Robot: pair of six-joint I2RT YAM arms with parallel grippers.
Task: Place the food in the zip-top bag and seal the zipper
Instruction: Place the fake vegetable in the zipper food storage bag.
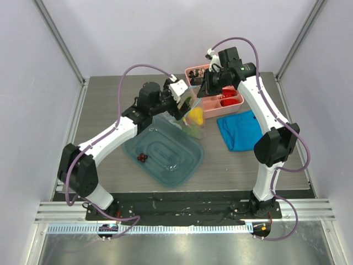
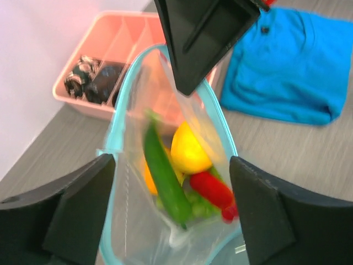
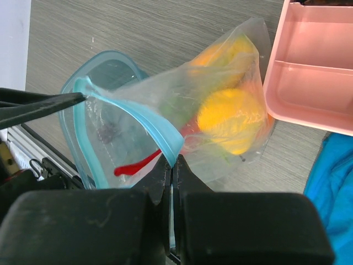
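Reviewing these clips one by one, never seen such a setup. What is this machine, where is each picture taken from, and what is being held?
These are two robot arms bolted at the near edge of a table. The wide picture looks down from above and behind them; the other two come from a camera on each wrist, looking past that arm's tip. On the table lie a teal tray with dark cherries in it, a pink divided box and a folded blue cloth. Between the arms is a clear zip-top bag. The right tool is shut on its blue zipper. The left tool is open, its fingers either side of the bag's mouth. Inside are a green cucumber, a yellow fruit and a red chili.
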